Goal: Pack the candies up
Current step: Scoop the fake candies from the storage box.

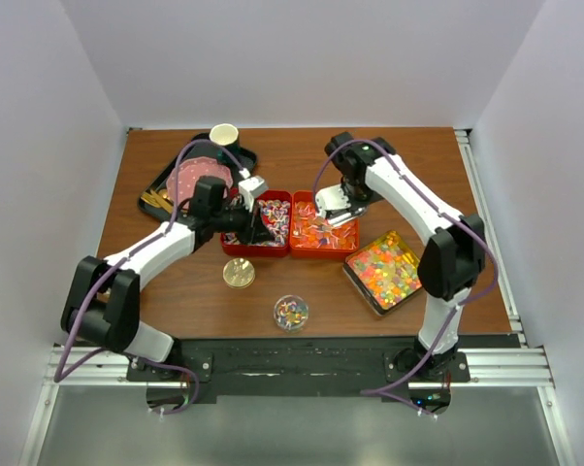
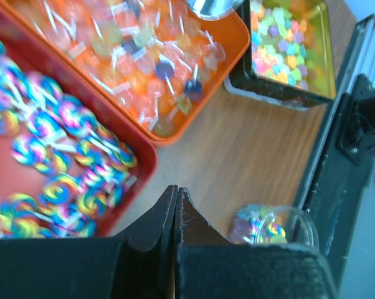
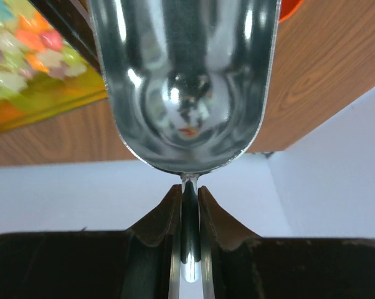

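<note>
Swirl-wrapped candies fill a red tray. Orange wrapped candies lie in the orange tray beside it. Jelly candies fill a black tin. A small glass jar near the front holds a few candies. My left gripper is shut with nothing in it, hovering at the red tray's near edge. My right gripper is shut on the handle of a silver scoop, whose bowl is empty, above the orange tray.
A round gold lid lies in front of the red tray. At the back left stands a black tray with a pink plate, and a paper cup behind it. White walls close in the table.
</note>
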Robot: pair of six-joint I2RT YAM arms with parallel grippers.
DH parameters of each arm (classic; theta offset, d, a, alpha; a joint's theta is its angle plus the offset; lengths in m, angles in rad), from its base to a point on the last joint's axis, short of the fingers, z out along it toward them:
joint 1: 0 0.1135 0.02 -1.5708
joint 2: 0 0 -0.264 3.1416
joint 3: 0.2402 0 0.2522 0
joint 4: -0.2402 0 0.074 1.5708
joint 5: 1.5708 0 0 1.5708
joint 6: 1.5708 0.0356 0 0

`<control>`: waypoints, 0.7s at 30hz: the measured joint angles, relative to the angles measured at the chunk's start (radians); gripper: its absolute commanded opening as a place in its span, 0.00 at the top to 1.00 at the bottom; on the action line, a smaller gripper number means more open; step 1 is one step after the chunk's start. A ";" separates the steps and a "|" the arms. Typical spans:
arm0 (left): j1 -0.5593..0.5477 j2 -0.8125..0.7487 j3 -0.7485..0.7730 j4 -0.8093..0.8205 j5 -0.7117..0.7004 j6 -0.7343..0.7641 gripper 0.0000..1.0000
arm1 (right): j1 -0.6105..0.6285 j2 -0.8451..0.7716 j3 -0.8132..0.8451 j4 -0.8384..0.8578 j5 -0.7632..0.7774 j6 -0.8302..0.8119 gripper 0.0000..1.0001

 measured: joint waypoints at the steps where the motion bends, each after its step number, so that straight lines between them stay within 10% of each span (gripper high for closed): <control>1: 0.000 -0.005 -0.032 0.026 0.000 -0.028 1.00 | 0.008 0.022 0.000 0.005 0.029 -0.026 1.00; 21: -0.003 -0.008 -0.265 0.330 0.015 -0.291 1.00 | 0.085 0.215 -0.058 0.352 0.505 -0.331 1.00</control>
